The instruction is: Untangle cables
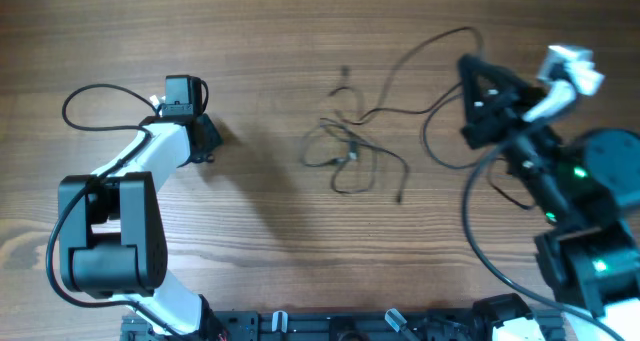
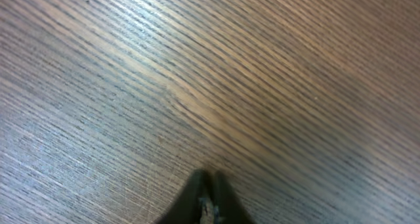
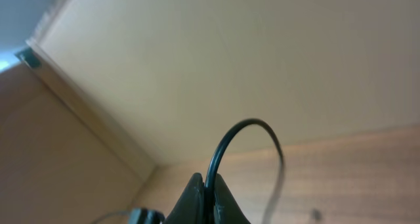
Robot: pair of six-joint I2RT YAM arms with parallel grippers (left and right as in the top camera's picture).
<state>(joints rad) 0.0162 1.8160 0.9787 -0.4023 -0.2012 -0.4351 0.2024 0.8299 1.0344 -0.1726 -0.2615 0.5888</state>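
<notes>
Confirmed in right wrist view only: right gripper (image 3: 206,184) pinched tight on a strand of cables (image 1: 345,146). Tangle lying on table (image 1: 250,41). Left gripper (image 2: 210,184) closed, empty, well left of tangle; bare wood between.

The thin black cables (image 1: 345,151) lie tangled at the middle of the brown wooden table (image 1: 250,41). One strand runs right into the black right gripper (image 1: 470,69). The black left gripper (image 1: 186,99) is well apart on their left.
</notes>
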